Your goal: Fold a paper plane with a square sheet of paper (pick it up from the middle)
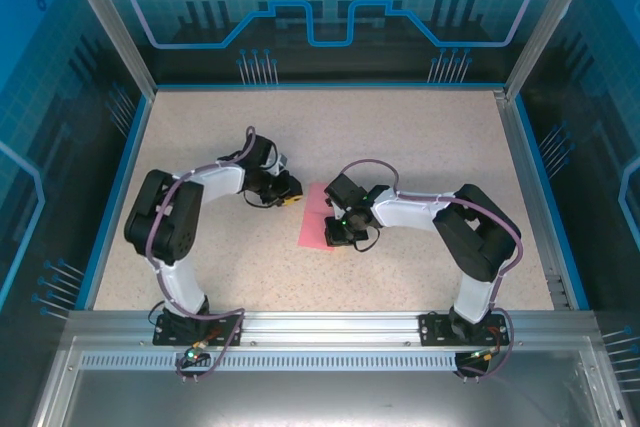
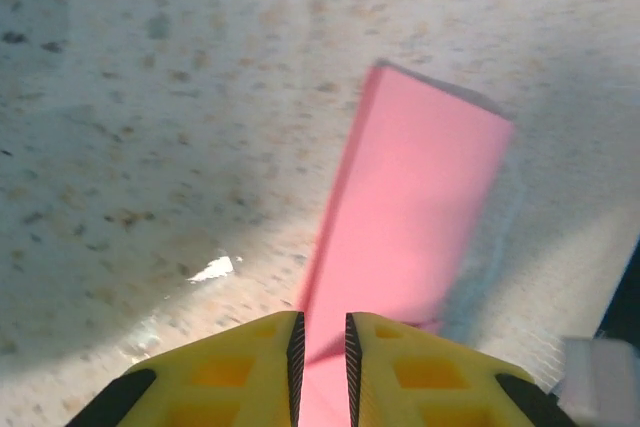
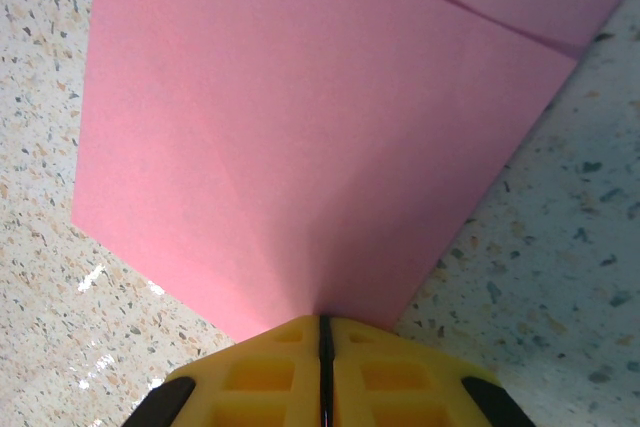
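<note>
The square sheet of paper is pink and lies mid-table, partly folded, with a crease across its middle. My right gripper is at the sheet's near right edge. Its yellow jaws are pressed together on that edge, and the paper puckers toward them. My left gripper is at the sheet's far left corner. Its jaws stand a narrow gap apart, with the pink paper beyond the gap and stretching away as a long strip. The pads do not visibly pinch it.
The speckled beige tabletop spreads around the sheet. A blue rim and enclosure walls bound it on the left, right and far sides. Both arms curve inward from their bases at the near aluminium rail.
</note>
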